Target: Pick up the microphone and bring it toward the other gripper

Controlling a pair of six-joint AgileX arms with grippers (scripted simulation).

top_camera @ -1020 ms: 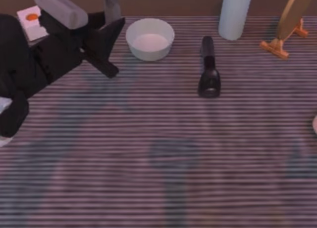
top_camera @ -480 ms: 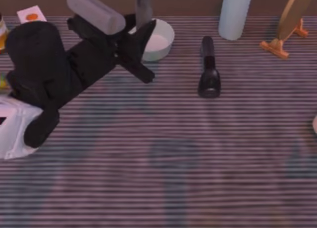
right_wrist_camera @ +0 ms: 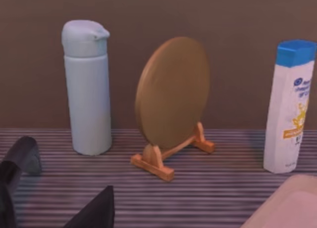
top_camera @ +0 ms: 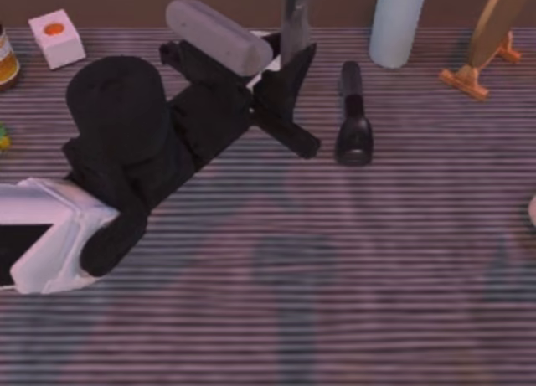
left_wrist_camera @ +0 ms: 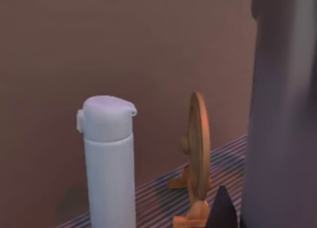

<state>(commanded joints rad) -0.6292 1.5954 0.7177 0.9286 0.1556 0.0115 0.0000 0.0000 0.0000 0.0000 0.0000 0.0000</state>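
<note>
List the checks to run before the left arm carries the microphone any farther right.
1. Microphone gripped: ok, its handle stands upright in the left gripper.
2. Clear of the torch: ok, apart, though close on the right.
3. Clear of the white bottle: ok, it stands farther right, at the back.
4. Wooden disc stand out of the way: ok, far right.
5. Right gripper ready to receive: cannot tell, absent from the top view.

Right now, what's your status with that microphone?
Left gripper shut on the microphone, at the table's back middle. Right gripper outside the top view. Black torch lies just right of it, possibly in the way.
</note>
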